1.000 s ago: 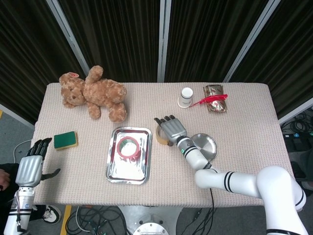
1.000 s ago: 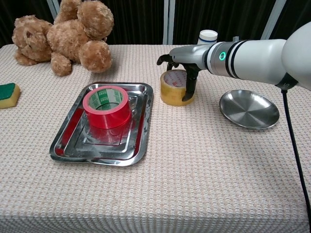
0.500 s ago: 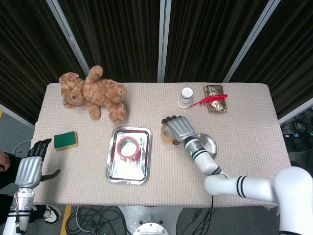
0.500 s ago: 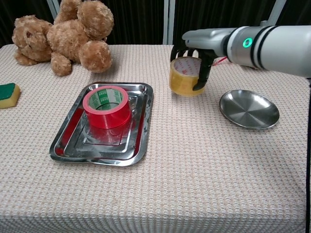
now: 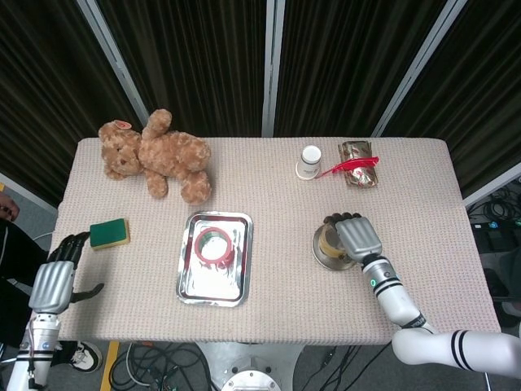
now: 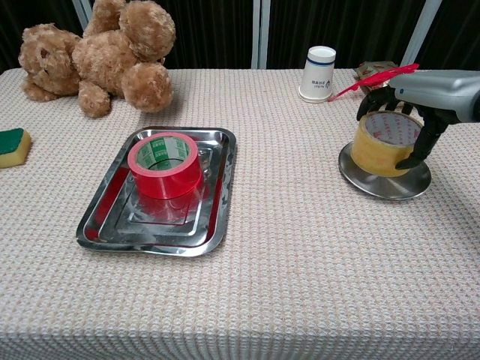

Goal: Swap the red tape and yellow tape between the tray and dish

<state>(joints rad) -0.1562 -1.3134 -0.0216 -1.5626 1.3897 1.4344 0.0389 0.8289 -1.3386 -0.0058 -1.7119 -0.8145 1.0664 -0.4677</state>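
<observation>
- Right hand (image 6: 409,124) clamped on the yellow tape (image 6: 382,142), fingers curled over the roll's top and sides.
- Yellow tape sits over the dish (image 6: 386,184) at 3 o'clock on the bench (image 6: 300,262); whether it touches the dish cannot be told.
- Red tape (image 6: 163,163) lies flat in the tray (image 6: 214,225), left of centre.
- Left hand (image 5: 55,277) over the bench's left edge at 8 o'clock, fingers apart, holding nothing.
- Teddy bear (image 5: 155,153) at 11 o'clock; sponge (image 5: 108,233) at 9 o'clock; paper cup (image 6: 319,73) at 1 o'clock.
</observation>
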